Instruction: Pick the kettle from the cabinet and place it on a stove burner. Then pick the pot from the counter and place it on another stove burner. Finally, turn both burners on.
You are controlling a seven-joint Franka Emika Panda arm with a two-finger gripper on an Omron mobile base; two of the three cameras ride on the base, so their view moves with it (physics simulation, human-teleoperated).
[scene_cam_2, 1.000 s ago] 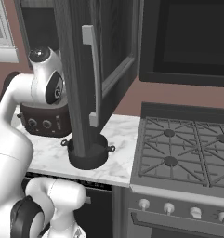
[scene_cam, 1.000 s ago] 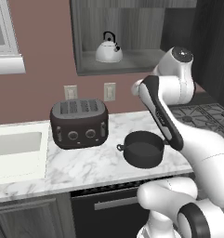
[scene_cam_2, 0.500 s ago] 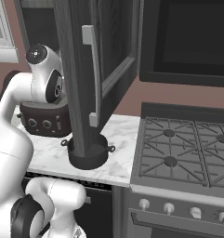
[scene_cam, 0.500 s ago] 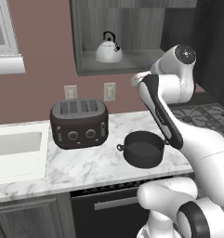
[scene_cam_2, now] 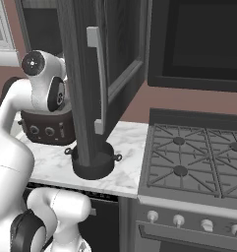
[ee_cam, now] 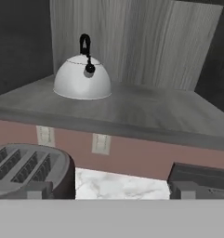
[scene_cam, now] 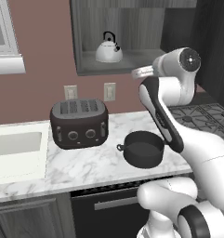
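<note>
Your gripper's jaws stand apart and empty, facing the shiny white dome kettle (ee_cam: 82,79) on the grey wood-grain cabinet shelf (ee_cam: 146,114); every step remains.

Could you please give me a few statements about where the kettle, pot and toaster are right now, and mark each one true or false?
1. The kettle stands on the cabinet shelf. True.
2. The pot sits on a stove burner. False: it rests on the counter, right of the toaster.
3. The kettle is gripped by the robot. False: it stands alone on the shelf, untouched.
4. The stove burners carry nothing. True.
5. The toaster lies on its side. False: it stands upright, slots facing up.
</note>
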